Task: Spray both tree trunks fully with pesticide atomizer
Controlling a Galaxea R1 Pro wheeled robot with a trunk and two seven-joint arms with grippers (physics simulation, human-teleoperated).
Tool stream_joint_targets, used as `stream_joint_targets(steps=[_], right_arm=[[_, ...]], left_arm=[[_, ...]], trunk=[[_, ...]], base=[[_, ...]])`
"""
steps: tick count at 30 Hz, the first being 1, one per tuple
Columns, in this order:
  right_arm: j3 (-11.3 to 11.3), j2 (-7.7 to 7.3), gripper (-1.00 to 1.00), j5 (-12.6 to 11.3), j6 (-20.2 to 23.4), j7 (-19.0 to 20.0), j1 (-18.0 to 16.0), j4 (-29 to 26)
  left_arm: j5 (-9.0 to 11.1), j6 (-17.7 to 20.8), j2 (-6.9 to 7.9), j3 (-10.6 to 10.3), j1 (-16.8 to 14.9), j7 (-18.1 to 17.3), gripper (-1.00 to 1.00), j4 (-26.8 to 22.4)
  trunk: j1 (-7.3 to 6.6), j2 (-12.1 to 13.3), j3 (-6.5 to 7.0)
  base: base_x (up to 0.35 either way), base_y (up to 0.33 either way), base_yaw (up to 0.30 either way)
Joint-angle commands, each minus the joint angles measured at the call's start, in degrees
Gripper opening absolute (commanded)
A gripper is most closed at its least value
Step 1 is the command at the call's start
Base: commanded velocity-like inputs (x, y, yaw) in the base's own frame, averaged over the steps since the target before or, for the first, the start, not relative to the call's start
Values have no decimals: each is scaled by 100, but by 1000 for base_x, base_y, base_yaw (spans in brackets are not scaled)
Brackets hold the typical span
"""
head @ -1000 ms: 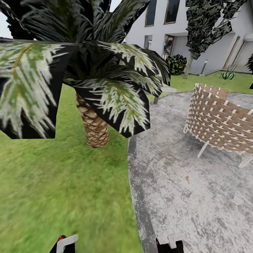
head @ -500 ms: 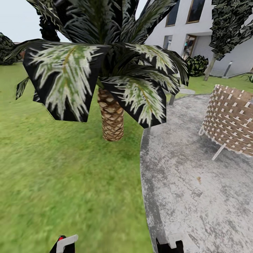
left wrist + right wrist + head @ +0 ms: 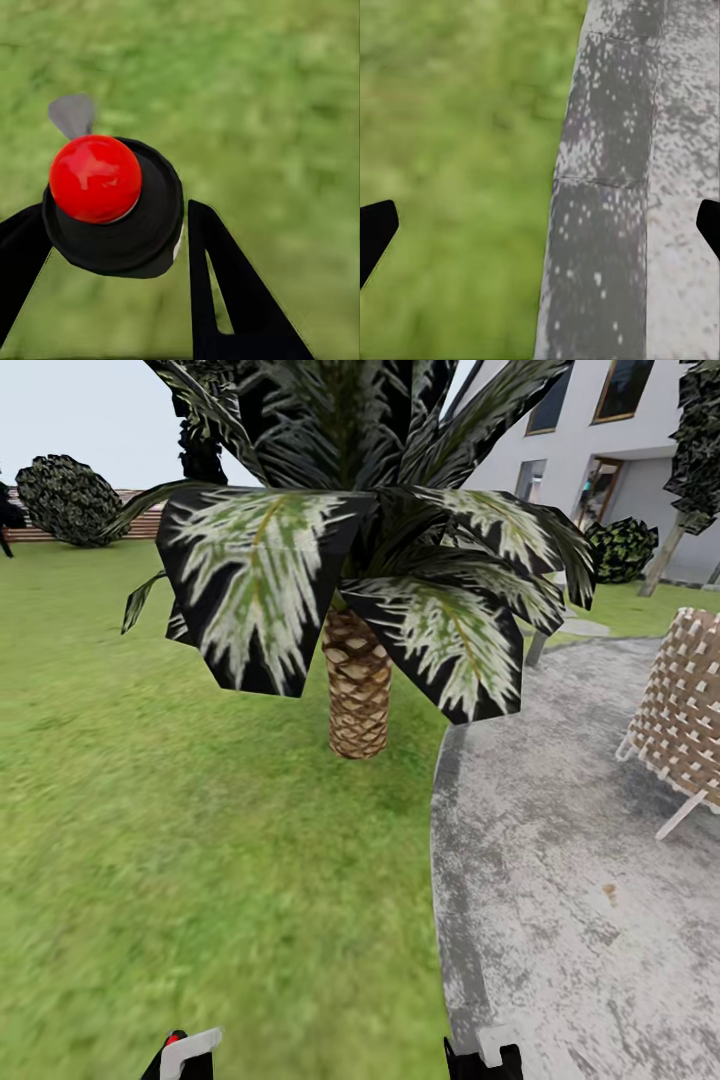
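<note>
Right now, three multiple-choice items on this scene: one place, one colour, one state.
1. Where does the palm stand?
A on the lawn
B in a pot
C on a roof
2. What colour is the knob on the atomizer in the left pincer?
A blue
B red
C yellow
3. The right pincer is:
A shut on a tool
B open, empty
C shut, empty

1 A, grass surrounds its base.
2 B, the glossy ball is red.
3 B, its fingers sit far apart with nothing between them.
</note>
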Motion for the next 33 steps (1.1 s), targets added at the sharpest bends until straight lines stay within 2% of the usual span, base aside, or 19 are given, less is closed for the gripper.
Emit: stream_joint_targets(steps=[1,33], right_arm=[[-18,1,100,51,-15,-18,-2,3],[-15,1,100,51,-15,-18,-2,4]], left_arm=[[-34,-17,-5,22,-4,12,-100,4],[-42,-8,-8,14,-4,13,-100,4]], trunk=[[-1,-1,2],[-1,-1,195]], base=[[0,0,223],[4,0,218]])
